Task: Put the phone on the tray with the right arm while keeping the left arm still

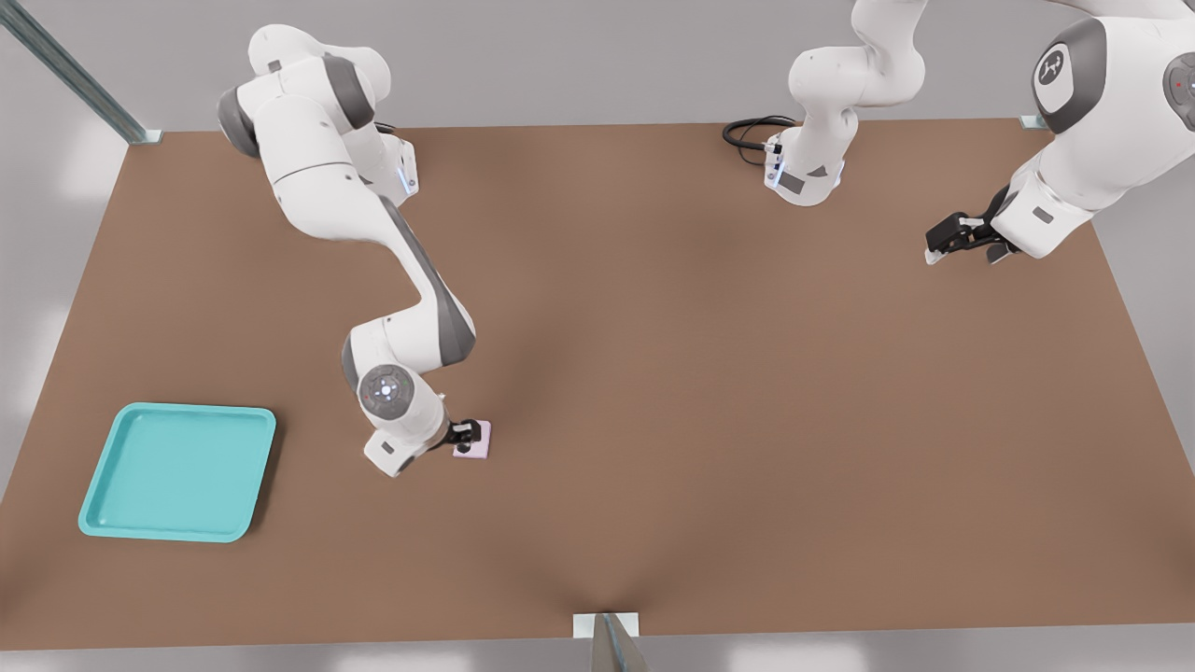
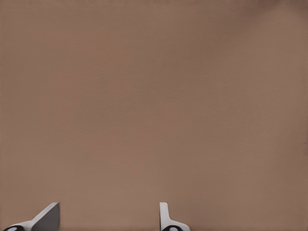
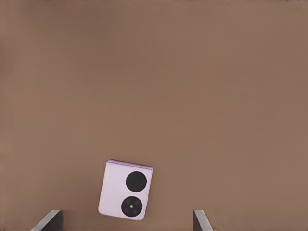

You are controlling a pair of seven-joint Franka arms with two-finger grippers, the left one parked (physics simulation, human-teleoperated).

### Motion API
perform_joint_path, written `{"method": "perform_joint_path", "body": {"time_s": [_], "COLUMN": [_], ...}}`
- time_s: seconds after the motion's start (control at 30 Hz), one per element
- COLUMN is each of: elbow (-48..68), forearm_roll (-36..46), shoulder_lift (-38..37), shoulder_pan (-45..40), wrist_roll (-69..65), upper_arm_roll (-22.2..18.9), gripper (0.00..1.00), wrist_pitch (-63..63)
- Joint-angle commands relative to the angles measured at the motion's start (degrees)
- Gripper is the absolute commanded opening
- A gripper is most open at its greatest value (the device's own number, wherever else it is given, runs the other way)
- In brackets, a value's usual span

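The pale pink folded phone (image 1: 476, 441) lies flat on the brown table near the middle front, its two black lenses facing up. In the right wrist view the phone (image 3: 126, 190) sits between the two fingertips (image 3: 52, 219), with table showing on both sides. My right arm's gripper (image 1: 463, 433) hangs directly over the phone and is open, holding nothing. In the wrist view the gripper (image 3: 126, 214) has its fingers spread far wider than the phone. The turquoise tray (image 1: 103, 509) rests empty at the front view's left, well away from the phone.
The parked arm's black gripper (image 1: 962, 238) hangs over the table at the front view's right. A black cable (image 1: 747, 131) loops at the far edge by its base. A metal post (image 1: 611, 644) stands at the table's near edge.
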Motion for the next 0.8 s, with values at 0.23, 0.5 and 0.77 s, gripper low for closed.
{"method": "perform_joint_path", "body": {"time_s": [0.23, 0.5, 0.77], "elbow": [-1.58, -4.13, -4.21], "forearm_roll": [0.25, 0.07, -2.04], "shoulder_lift": [4.90, 6.92, 8.86], "shoulder_pan": [1.11, 0.50, 1.11], "wrist_roll": [23.63, 23.28, 21.96], "upper_arm_roll": [-0.12, -0.12, -0.04], "gripper": [1.00, 1.00, 1.00], "wrist_pitch": [8.08, 11.86, 15.64]}}
